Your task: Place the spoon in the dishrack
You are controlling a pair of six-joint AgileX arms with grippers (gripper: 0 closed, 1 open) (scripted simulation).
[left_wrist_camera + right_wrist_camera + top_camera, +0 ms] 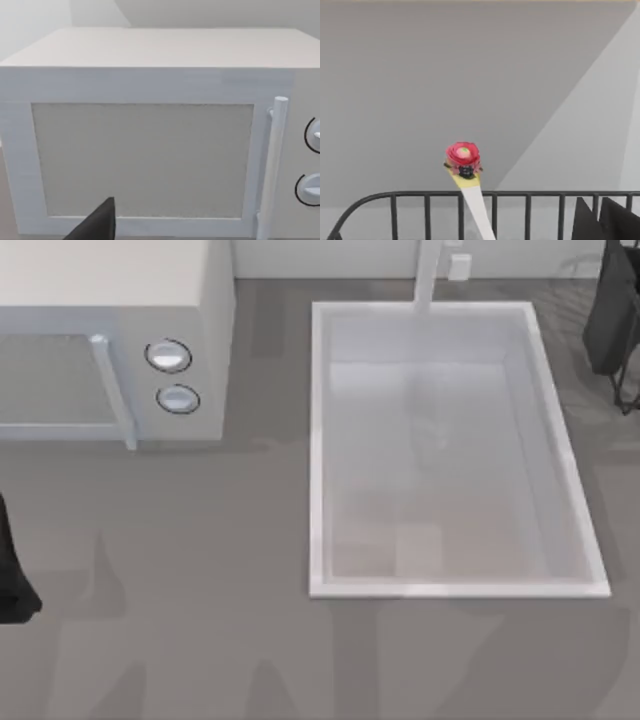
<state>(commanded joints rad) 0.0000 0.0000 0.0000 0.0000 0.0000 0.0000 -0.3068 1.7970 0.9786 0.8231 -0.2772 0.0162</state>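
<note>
Spoon (470,192) red end up, standing at black dishrack (427,212) rail

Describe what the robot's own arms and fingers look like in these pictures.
Little of them shows. The left arm is a matte black, angular shape at the top view's left edge. A dark wedge-shaped fingertip shows before the microwave. The right wrist view shows dark flat slabs. No cables or markings are visible.

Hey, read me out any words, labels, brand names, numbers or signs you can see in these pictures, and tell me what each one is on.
There is no readable text in any of the views.
Microwave: plain door and body, no brand or label.
Microwave knobs: no numbers or marks legible.
Sink: bare rim, no markings.
Spoon: red end with a pale spot, no lettering.
Dishrack: plain black wire, no tag.
</note>
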